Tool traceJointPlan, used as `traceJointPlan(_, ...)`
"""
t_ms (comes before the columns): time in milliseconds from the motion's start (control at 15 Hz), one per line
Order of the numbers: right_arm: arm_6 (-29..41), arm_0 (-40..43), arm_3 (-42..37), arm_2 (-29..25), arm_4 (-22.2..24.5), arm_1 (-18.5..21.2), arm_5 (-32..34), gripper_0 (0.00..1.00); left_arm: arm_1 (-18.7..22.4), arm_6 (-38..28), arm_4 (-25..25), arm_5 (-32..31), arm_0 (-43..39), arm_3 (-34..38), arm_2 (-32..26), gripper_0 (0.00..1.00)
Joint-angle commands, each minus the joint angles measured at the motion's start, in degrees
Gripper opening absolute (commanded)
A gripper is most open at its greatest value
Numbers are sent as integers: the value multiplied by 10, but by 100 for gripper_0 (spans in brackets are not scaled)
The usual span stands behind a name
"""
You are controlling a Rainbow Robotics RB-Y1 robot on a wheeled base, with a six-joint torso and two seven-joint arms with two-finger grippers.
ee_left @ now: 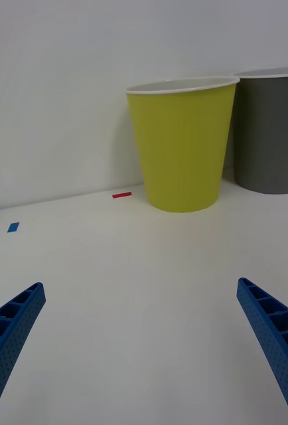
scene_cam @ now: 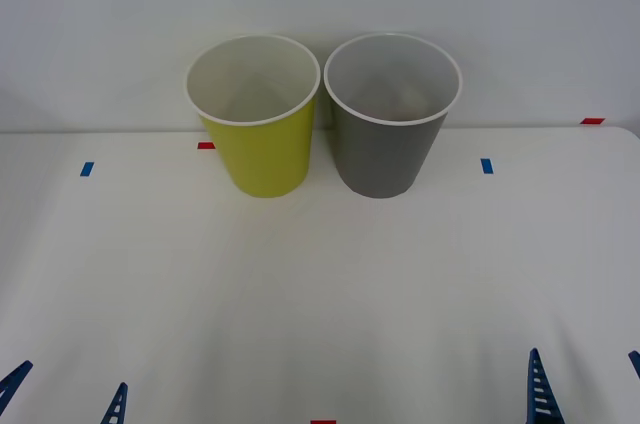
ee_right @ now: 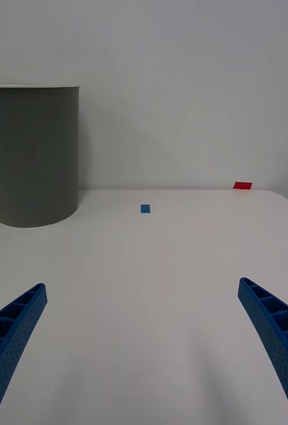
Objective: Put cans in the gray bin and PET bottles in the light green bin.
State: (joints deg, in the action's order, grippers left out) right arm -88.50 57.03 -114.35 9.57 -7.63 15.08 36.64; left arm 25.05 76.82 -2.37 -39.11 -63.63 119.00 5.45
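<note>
Bins side by side at the far edge of the white bench [scene_cam: 320, 284], against the pale wall: light green bin [scene_cam: 262, 149] on the left, gray bin [scene_cam: 388, 149] on the right, rims almost touching, both upright. White inside of the light green bin, nothing visible in it from the front view; pale inside of the gray bin, with a faint reddish smudge low down, too dim to identify. Small tape marks scattered around: red mark [scene_cam: 206, 145] just left of the light green bin's base, blue mark [scene_cam: 87, 169] farther left, another blue mark [scene_cam: 486, 165] right of the gray bin, red mark [scene_cam: 592, 121] near the far right corner.

Left gripper [scene_cam: 65, 399] raised above the near left edge of the bench, blue ribbed fingers spread wide, nothing between them. Right gripper [scene_cam: 585, 384] raised above the near right edge, fingers likewise spread apart, holding nothing. Both well apart from the bins.
</note>
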Motion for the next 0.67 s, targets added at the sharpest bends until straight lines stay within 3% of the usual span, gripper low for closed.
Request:
traceJointPlan(67, 2, -1, 0, 0, -4, 8, 3, 100, 0, 0, 0, 0, 0, 0, 0, 100)
traceJointPlan(667, 2, -1, 0, 0, -4, 8, 3, 100, 0, 0, 0, 0, 0, 0, 0, 100)
